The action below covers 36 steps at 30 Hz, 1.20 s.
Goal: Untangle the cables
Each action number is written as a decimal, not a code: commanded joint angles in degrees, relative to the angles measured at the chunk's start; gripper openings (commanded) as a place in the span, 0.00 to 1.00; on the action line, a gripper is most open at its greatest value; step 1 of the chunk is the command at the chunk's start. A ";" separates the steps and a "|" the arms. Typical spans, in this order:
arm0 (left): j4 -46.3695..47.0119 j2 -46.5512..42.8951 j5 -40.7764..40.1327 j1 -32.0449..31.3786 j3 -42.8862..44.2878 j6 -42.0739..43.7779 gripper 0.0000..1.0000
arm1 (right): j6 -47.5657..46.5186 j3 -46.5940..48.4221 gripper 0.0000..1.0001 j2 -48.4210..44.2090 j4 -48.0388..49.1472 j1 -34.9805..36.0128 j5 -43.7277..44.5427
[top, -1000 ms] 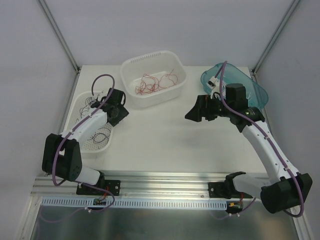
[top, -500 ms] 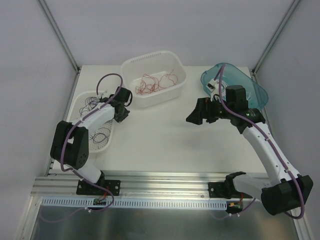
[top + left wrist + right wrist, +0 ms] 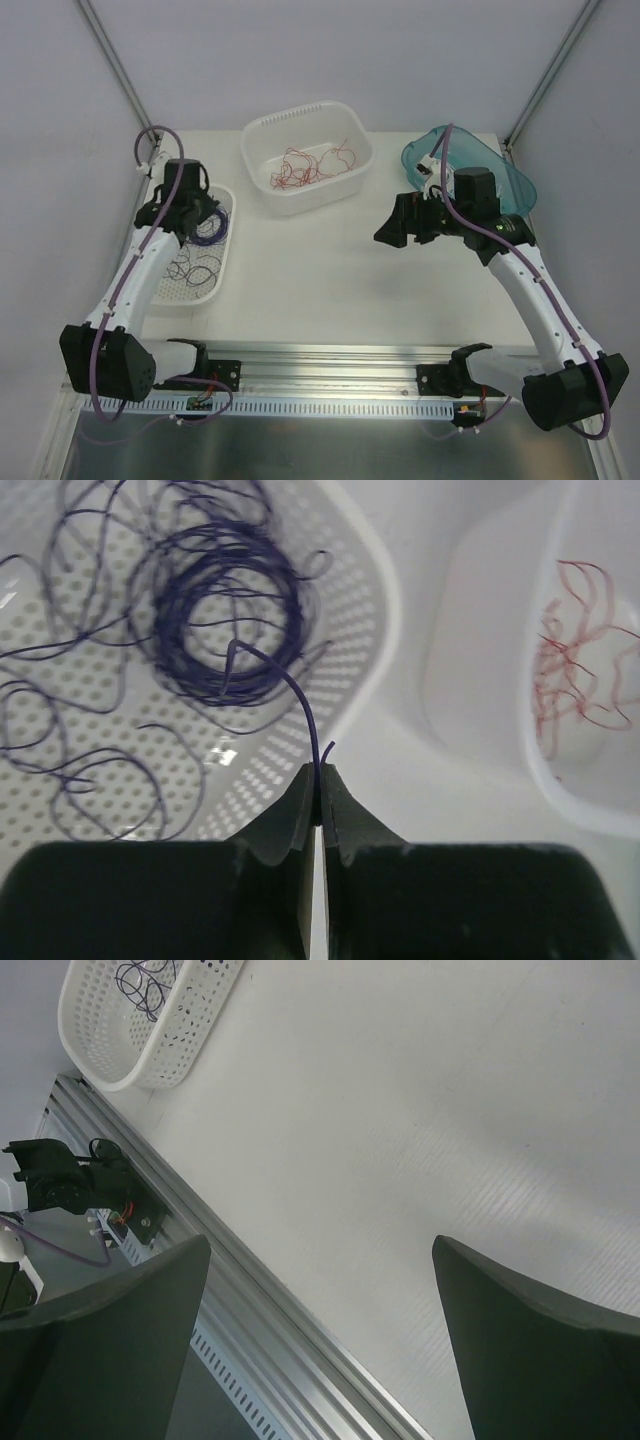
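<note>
The cables lie in two containers. Thin purple cables (image 3: pixel 230 630) coil in the perforated white basket (image 3: pixel 372 600) on the left, with more loose purple loops (image 3: pixel 197 266) nearer me. Red cables (image 3: pixel 310 166) lie tangled in the white tub (image 3: pixel 262 130) at the back; in the left wrist view those red cables (image 3: pixel 580 680) show at the right. My left gripper (image 3: pixel 320 770) hangs above the basket's right rim, shut on one purple strand that arcs up from the coil. Over the bare table hovers my right gripper (image 3: pixel 320 1245), open and empty.
A teal translucent bin (image 3: pixel 500 170) stands at the back right, behind my right arm. The aluminium rail (image 3: pixel 330 365) runs along the near table edge. In the right wrist view the basket (image 3: pixel 120 1030) is at the top left.
My left gripper has swung left from the tub's near corner to above the basket, and its jaws have closed. The right arm has barely moved.
</note>
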 commanded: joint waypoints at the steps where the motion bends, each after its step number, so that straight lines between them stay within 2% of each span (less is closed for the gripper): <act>1: -2.67 -1.96 7.29 8.29 -6.03 3.76 0.00 | -0.22 2.05 0.98 -0.02 0.47 0.39 0.10; 6: -2.67 -2.06 17.74 20.59 -13.41 5.52 0.00 | 1.72 0.91 0.98 -0.46 2.05 0.30 1.15; 7: -2.67 -1.71 22.89 24.79 -14.38 5.78 0.00 | 1.89 0.82 0.99 -0.55 1.97 0.39 1.59; 9: -2.58 -1.53 26.71 27.54 -16.49 6.75 0.00 | 2.60 0.64 0.98 -0.63 1.97 0.39 2.99; 12: -2.84 -2.58 29.97 29.57 -17.82 8.42 0.26 | 3.47 0.47 0.98 -0.99 1.79 0.39 5.80; 13: -3.02 -3.63 30.32 29.58 -17.91 8.77 0.41 | 3.74 0.64 0.98 -1.07 1.62 0.30 6.51; 16: -3.37 -6.43 31.20 29.66 -17.65 9.30 0.63 | 4.79 1.08 0.98 -1.69 0.48 0.30 10.46; 17: -3.37 -7.23 31.90 29.66 -17.56 9.30 0.81 | 4.88 1.26 0.98 -1.78 -0.48 0.39 13.86; 19: -3.98 -9.42 32.61 29.58 -17.12 9.21 0.96 | 6.72 2.31 0.98 -1.78 -2.68 0.30 18.62; 20: -4.25 -9.96 32.87 29.32 -16.94 9.21 0.99 | 7.16 2.92 0.98 -1.60 -5.65 0.22 24.21; 22: -5.21 -11.10 32.70 27.65 -16.15 9.74 0.99 | 9.18 4.68 0.98 -1.60 -8.74 0.30 29.95; 23: -5.57 -11.45 32.26 26.60 -15.45 10.78 0.99 | 9.89 5.21 0.97 -1.78 -11.28 0.30 35.72; 25: -7.05 -12.59 29.90 22.65 -14.40 12.28 0.99 | 11.73 6.70 0.97 -2.57 -13.67 0.30 41.46; 28: -9.34 -14.79 25.86 17.21 -11.06 15.97 0.99 | 12.70 9.24 0.97 -4.49 -17.54 0.30 46.23; 33: -14.35 -20.59 26.89 14.99 -5.61 20.81 0.99 | 10.60 11.71 0.97 -9.15 -21.94 0.30 57.74; 36: -16.81 -27.35 27.08 14.99 -2.62 23.62 0.99 | 7.53 12.51 0.97 -13.89 -22.73 0.30 63.19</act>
